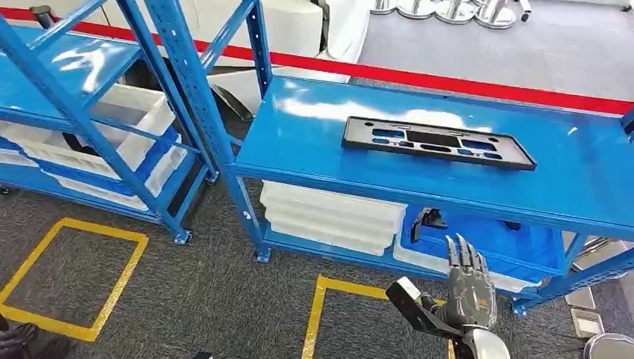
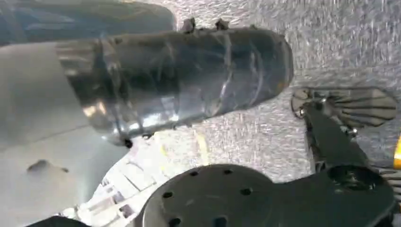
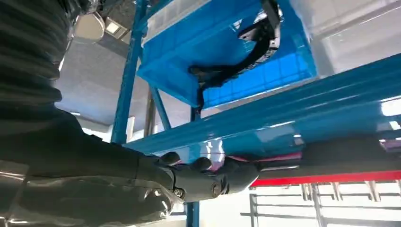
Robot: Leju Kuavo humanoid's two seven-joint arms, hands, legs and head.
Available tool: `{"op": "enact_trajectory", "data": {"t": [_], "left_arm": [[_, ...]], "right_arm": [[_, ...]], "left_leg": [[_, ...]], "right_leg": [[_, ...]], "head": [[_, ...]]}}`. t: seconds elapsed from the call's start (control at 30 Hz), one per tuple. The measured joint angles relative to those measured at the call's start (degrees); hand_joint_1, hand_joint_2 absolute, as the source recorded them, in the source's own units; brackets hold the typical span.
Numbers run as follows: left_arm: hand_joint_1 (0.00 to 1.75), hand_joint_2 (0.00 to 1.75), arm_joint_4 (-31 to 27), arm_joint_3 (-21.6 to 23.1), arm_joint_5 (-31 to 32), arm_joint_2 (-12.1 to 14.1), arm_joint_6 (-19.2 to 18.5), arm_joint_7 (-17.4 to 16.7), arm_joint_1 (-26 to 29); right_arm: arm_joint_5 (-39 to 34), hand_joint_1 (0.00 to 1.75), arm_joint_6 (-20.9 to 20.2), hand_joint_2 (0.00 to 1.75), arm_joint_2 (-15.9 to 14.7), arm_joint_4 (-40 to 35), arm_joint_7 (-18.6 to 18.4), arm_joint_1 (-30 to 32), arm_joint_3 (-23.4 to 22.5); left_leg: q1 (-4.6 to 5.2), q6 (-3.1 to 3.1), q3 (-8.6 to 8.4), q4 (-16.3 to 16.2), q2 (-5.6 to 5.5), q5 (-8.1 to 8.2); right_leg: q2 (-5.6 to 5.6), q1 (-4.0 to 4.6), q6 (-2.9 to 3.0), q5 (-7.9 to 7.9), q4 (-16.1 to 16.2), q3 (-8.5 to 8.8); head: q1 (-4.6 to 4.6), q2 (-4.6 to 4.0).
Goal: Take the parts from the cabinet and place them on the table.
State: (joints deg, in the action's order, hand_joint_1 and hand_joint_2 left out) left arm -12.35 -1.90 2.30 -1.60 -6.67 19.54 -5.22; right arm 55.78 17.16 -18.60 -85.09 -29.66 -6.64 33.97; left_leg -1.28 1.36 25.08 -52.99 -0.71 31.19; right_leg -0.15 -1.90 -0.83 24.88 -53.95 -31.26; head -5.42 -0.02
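A long black flat panel (image 1: pixel 437 142) lies on the blue table top (image 1: pixel 314 142). Under that top, on the lower shelf, a blue bin (image 1: pixel 486 243) holds a curved black part (image 1: pixel 428 221). My right hand (image 1: pixel 467 288) is low in front of this bin, fingers stretched up and apart, holding nothing. In the right wrist view its fingers (image 3: pixel 208 175) reach toward the blue shelf beam, with the blue bin (image 3: pixel 265 75) and black part (image 3: pixel 246 47) beyond. A dark bit of my left hand (image 1: pixel 16 340) shows at the bottom left corner, its fingers unclear.
Stacked white bins (image 1: pixel 333 213) sit on the lower shelf left of the blue bin. A second blue rack (image 1: pixel 82 112) with white bins stands at the left. Yellow floor markings (image 1: pixel 71 277) mark the carpet and a red belt runs behind the racks.
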Motion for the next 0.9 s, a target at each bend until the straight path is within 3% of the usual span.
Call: {"op": "enact_trajectory", "data": {"t": [0.03,0.13,0.17,0.2,0.27,0.3,0.33,0.37,0.43,0.47,0.5,0.53,0.6,0.73,0.87,0.9], "left_arm": [[0.00,0.00,0.00,0.00,0.00,0.04,0.00,-0.09,-0.11],[0.00,0.00,0.00,0.07,0.00,1.29,-0.09,-0.29,-0.06],[0.00,0.00,0.00,0.09,0.00,1.57,-0.11,-0.29,0.16],[0.00,0.00,0.02,0.11,0.00,1.90,-0.11,-0.20,0.39],[0.00,0.00,0.04,0.11,0.00,2.29,-0.11,-0.22,0.53],[0.00,0.00,0.04,0.11,0.00,2.45,-0.11,-0.24,0.46],[0.00,0.00,0.11,0.11,0.00,2.54,-0.11,-0.31,0.57],[0.00,0.00,0.11,0.13,0.00,2.60,-0.11,-0.46,0.41],[0.00,0.00,0.13,0.13,0.00,2.60,-0.09,-0.39,0.24],[0.00,0.00,0.15,0.15,0.00,2.60,-0.02,-0.37,0.40],[0.00,0.00,0.22,0.17,0.00,2.43,-0.02,-0.33,0.37],[0.00,0.00,0.24,0.17,0.00,1.83,-0.02,-0.33,0.42],[0.00,0.00,0.33,0.17,0.00,1.27,0.00,-0.22,0.41],[0.00,0.00,0.37,0.24,0.00,0.33,0.00,-0.13,0.32],[0.00,0.00,0.39,0.26,0.00,0.26,-0.04,0.22,0.28],[0.00,0.00,0.42,0.26,0.00,0.26,-0.04,0.28,0.28]], "right_arm": [[0.07,0.00,0.07,1.75,0.00,0.02,0.02,-0.04,-0.02],[0.11,0.00,0.09,1.75,0.02,0.28,0.11,-0.12,-0.02],[0.11,0.00,0.09,1.75,0.04,0.37,0.11,-0.01,-0.02],[0.11,0.00,0.09,1.75,0.04,0.46,0.13,0.06,-0.02],[0.11,0.00,0.09,1.75,0.15,0.59,0.13,0.06,0.00],[0.11,0.00,0.09,1.75,0.24,0.59,0.11,0.05,0.00],[0.13,0.00,0.09,1.75,0.24,0.65,0.13,0.01,-0.02],[0.11,0.00,0.07,1.75,0.24,0.65,0.13,-0.24,-0.04],[0.20,0.00,0.09,1.75,0.28,0.68,0.15,-0.28,-0.09],[0.26,0.00,0.07,1.75,0.35,0.67,0.20,-0.35,-0.07],[0.31,0.00,0.07,1.75,0.37,0.65,0.20,-0.28,-0.07],[0.39,0.00,0.07,0.00,0.31,0.68,0.20,-0.34,-0.09],[0.59,0.00,0.07,0.00,0.15,0.68,0.20,-0.58,-0.15],[1.16,0.00,-0.26,0.00,0.13,0.63,0.28,-0.96,-0.13],[0.59,0.00,-0.02,0.00,0.20,0.24,1.98,-1.22,-0.15],[0.35,0.00,0.00,1.75,0.24,0.00,2.36,-1.27,-0.15]], "left_leg": [[0.12,0.03,0.87,-2.35,0.22,0.84],[0.12,0.23,10.54,-17.63,0.26,5.62],[0.11,0.30,13.04,-20.42,0.27,5.47],[0.05,0.36,13.95,-20.16,0.30,3.66],[-0.03,0.25,12.51,-13.55,0.35,-2.44],[-0.05,0.14,10.34,-7.00,0.41,-6.91],[0.04,-0.08,9.16,-5.14,0.46,-6.94],[0.29,-0.47,8.37,-3.31,0.44,-5.93],[0.48,-1.40,8.57,-3.95,0.44,-5.37],[0.05,-1.51,8.63,-3.80,0.38,-5.84],[0.10,-1.12,8.78,-3.91,0.30,-5.65],[0.10,-1.12,8.18,-3.89,0.19,-5.65],[0.09,-1.18,8.45,-3.91,-0.22,-5.71],[0.07,-1.28,8.69,-3.87,-0.70,-5.73],[0.21,-2.05,8.71,-3.85,-0.81,-5.57],[0.28,-2.15,8.72,-3.86,-0.79,-5.59]], "right_leg": [[-0.08,0.09,0.43,0.31,0.39,0.73],[-0.24,0.16,0.90,1.46,0.53,1.84],[-0.19,0.15,0.88,1.94,0.53,2.36],[-0.04,0.14,0.82,2.44,0.53,3.03],[0.19,0.05,0.48,3.61,0.53,4.65],[0.23,-0.03,0.03,4.44,0.53,5.90],[0.24,0.08,-0.45,5.11,0.60,5.82],[0.42,0.36,-1.03,5.67,0.16,5.95],[0.25,0.26,-1.36,5.65,0.76,6.25],[0.20,0.16,-1.46,6.47,0.90,6.45],[0.28,0.33,-0.51,6.01,1.16,6.47],[0.25,0.33,0.06,5.94,1.20,6.42],[0.28,0.39,0.02,5.28,1.37,6.05],[0.27,0.34,-0.76,4.52,1.22,5.92],[0.23,0.32,-0.85,4.48,1.19,5.95],[0.18,0.32,-0.65,4.65,1.35,5.96]], "head": [[-0.15,0.00],[-0.26,0.00],[-0.28,0.00],[-0.33,0.02],[-0.41,0.00],[-0.42,0.00],[-0.29,0.00],[-0.41,0.00],[-0.28,0.00],[-0.30,0.00],[-0.26,0.00],[-0.11,0.02],[-0.13,0.02],[-0.11,0.02],[-0.11,0.02],[-0.11,0.00]]}}
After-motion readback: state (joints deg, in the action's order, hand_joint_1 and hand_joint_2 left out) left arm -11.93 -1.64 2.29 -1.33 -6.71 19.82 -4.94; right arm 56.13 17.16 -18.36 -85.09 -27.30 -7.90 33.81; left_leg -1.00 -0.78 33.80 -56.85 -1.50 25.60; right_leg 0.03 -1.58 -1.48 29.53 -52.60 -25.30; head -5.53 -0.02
